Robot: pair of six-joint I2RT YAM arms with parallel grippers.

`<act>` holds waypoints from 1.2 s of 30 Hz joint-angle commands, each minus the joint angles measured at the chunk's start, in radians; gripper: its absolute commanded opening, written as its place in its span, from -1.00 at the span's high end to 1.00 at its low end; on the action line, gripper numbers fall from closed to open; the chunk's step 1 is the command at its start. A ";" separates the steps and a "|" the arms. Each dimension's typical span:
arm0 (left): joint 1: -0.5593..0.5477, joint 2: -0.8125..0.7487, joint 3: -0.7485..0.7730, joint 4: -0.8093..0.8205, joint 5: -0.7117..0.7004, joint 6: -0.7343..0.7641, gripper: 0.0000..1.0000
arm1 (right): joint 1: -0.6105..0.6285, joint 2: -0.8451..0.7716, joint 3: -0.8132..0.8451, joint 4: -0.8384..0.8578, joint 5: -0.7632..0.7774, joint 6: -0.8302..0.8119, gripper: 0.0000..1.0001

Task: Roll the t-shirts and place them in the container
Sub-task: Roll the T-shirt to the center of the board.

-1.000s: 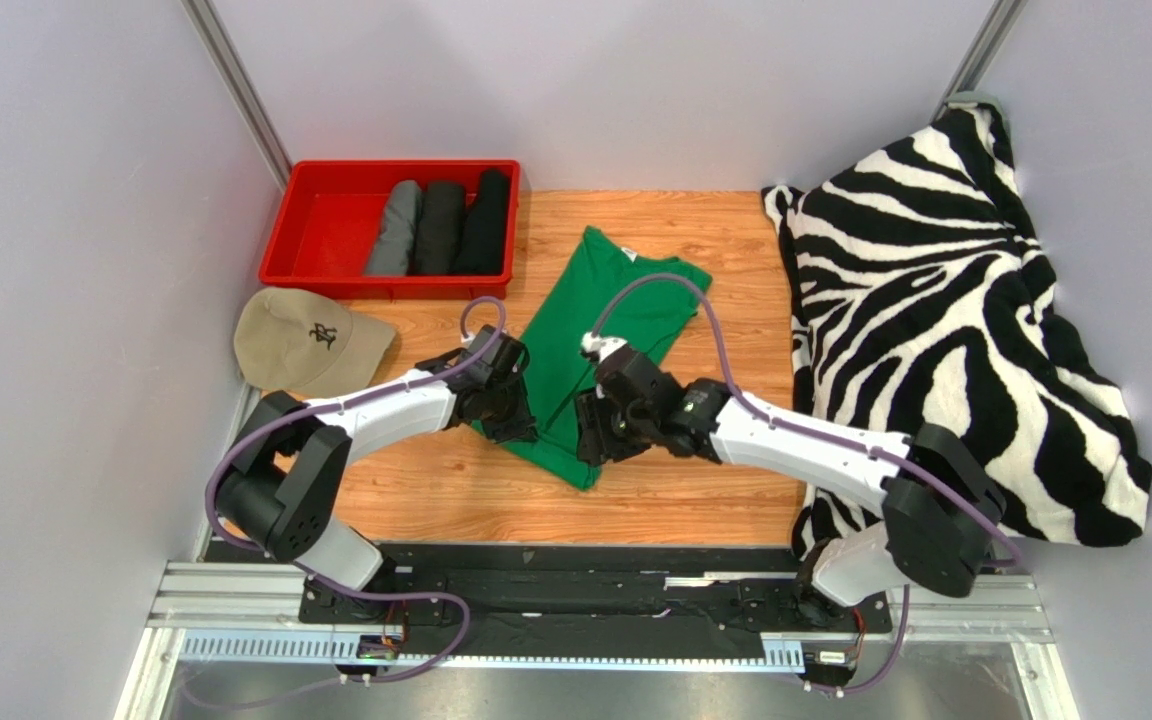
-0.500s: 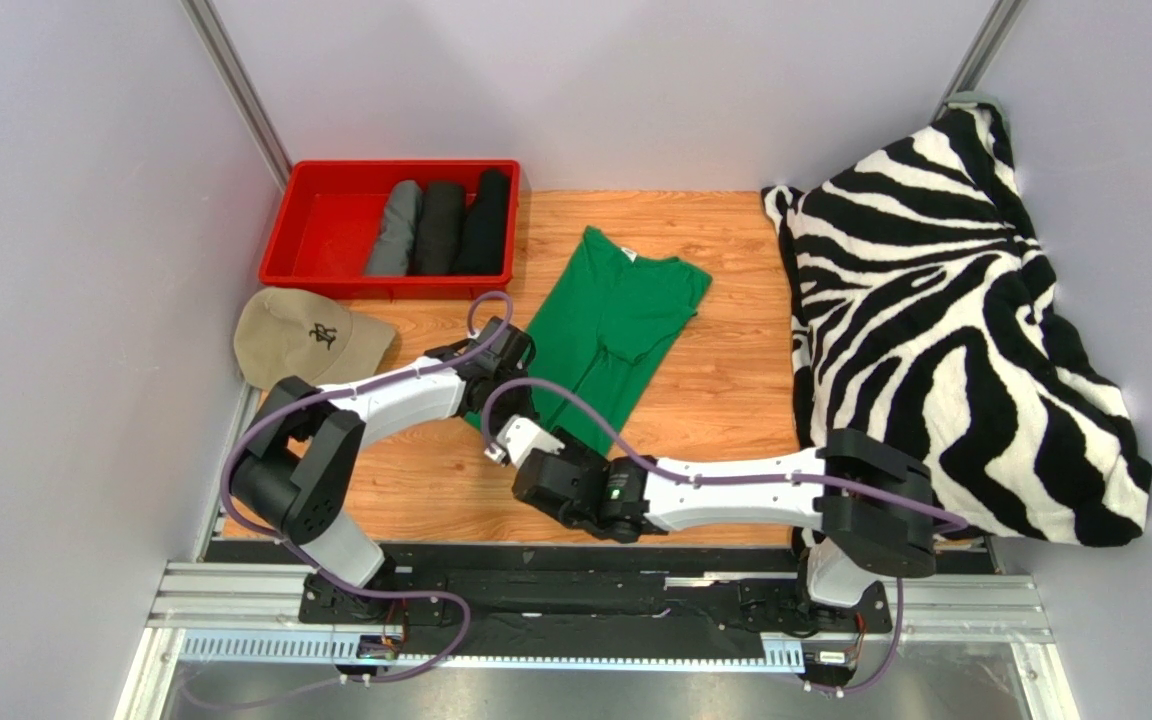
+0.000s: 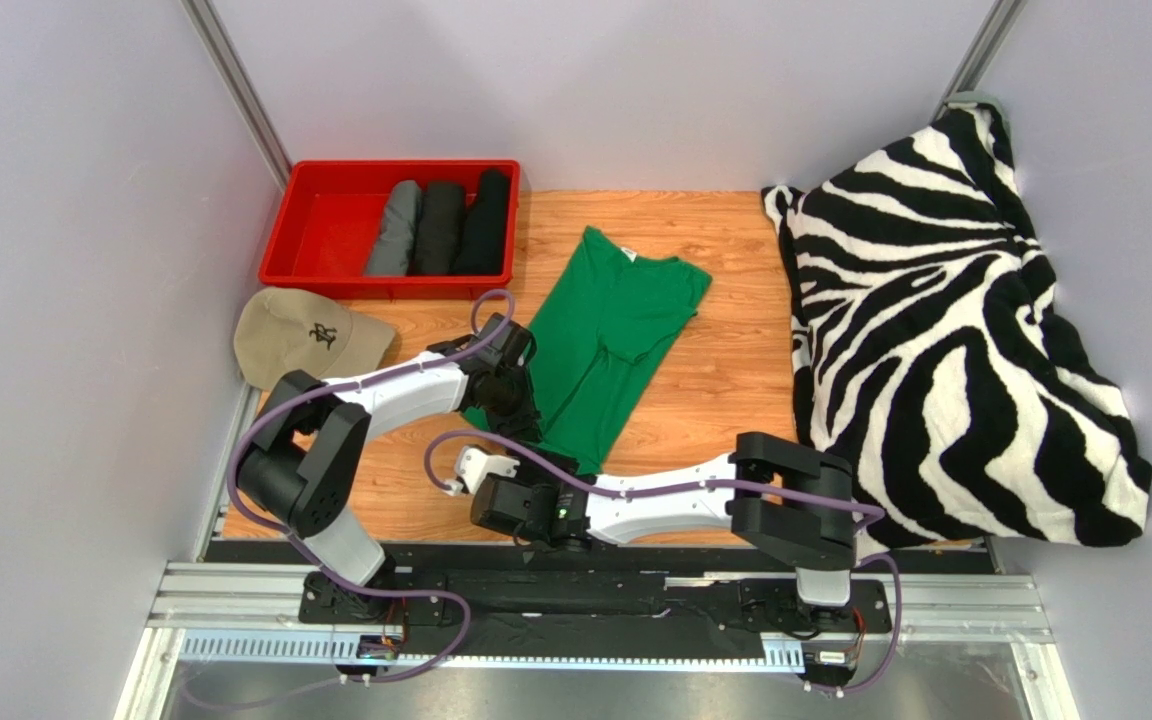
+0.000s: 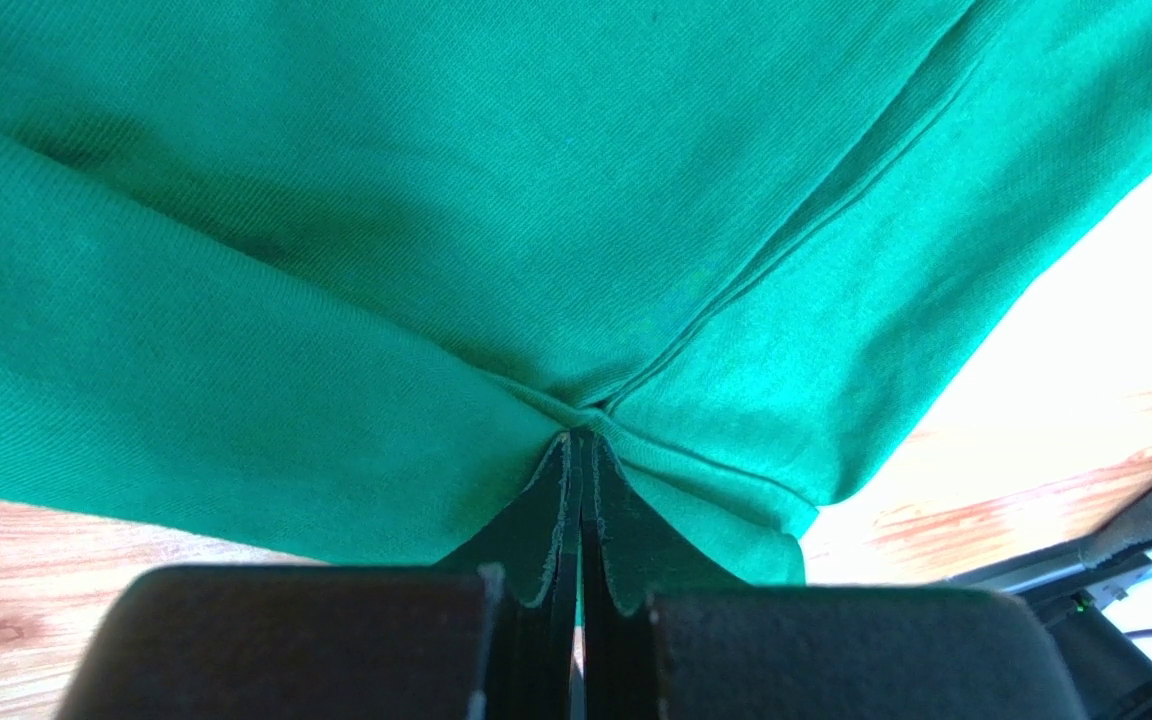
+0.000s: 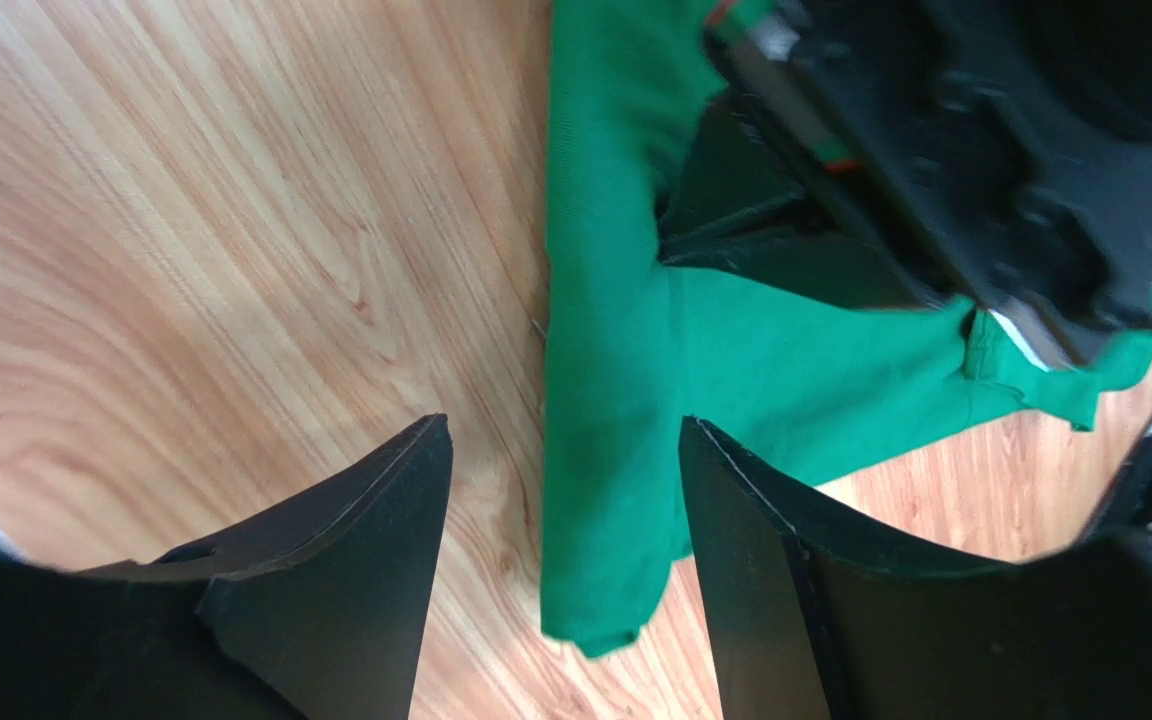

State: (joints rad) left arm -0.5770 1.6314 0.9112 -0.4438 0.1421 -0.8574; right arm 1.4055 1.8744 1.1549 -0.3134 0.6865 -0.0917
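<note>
**Left claw pins the hem, right claw let go and pulled back**

Top view: the green t-shirt (image 3: 608, 330) lies flat mid-table, folded narrow, with its collar toward 12 o'clock and its hem toward 6. At its 10 o'clock, the red bin (image 3: 312, 225) holds the grey roll (image 3: 394, 228) and two black rolls (image 3: 462, 222). The cap (image 3: 304, 338) lies at 9 o'clock and the zebra blanket (image 3: 943, 300) at 3. The left gripper (image 3: 513, 402) sits on the hem between its corners. The right gripper (image 3: 489, 488) is low over the hem's near corner.

Left wrist view: the jaws are clenched on a pinch of green cloth, and creases fan out from the grip.

Right wrist view: the fingers (image 5: 342, 570) stand apart and grasp nothing. The shirt's near corner lies on the wood beneath the gap.

Risks: with only one spot held, any pull by the left arm would likely drag the hem askew and undo the narrow fold. If the right claw comes in too shallow, it may close on one layer only or scrape the table, and the roll would start crooked.

Since a second ago, the right arm has swung round the hem's 5 o'clock corner toward the near table edge, its jaws widening. The left claw has kept its grip, nearly in place.
</note>
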 commanded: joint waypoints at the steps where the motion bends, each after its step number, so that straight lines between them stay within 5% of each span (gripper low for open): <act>1: 0.008 0.016 0.003 -0.053 0.014 0.035 1.00 | -0.014 0.052 0.054 0.063 0.054 -0.066 -0.25; 6: 0.017 0.005 -0.005 -0.059 0.021 0.046 1.00 | -0.039 0.089 0.066 0.077 0.051 -0.088 -0.22; 15: 0.042 -0.027 -0.017 -0.039 0.077 0.063 1.00 | -0.102 0.042 0.054 0.069 -0.123 -0.049 0.17; 18: 0.071 -0.062 -0.020 -0.032 0.114 0.061 0.85 | -0.138 -0.004 0.051 0.054 -0.234 -0.010 0.22; 23: 0.159 -0.185 0.009 -0.058 0.148 0.075 0.30 | -0.204 -0.050 0.048 0.030 -0.445 0.053 0.26; 30: 0.253 -0.333 0.060 -0.130 0.148 0.090 0.21 | -0.307 -0.084 0.017 0.040 -0.743 0.150 0.29; 36: 0.259 -0.461 -0.075 -0.108 0.137 0.031 0.21 | -0.428 -0.092 -0.038 0.115 -0.933 0.260 0.30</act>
State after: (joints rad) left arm -0.3111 1.2850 0.9173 -0.5247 0.2459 -0.7975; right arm 1.0782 1.7836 1.1725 -0.2138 -0.1066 0.0254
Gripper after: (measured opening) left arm 0.393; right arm 0.352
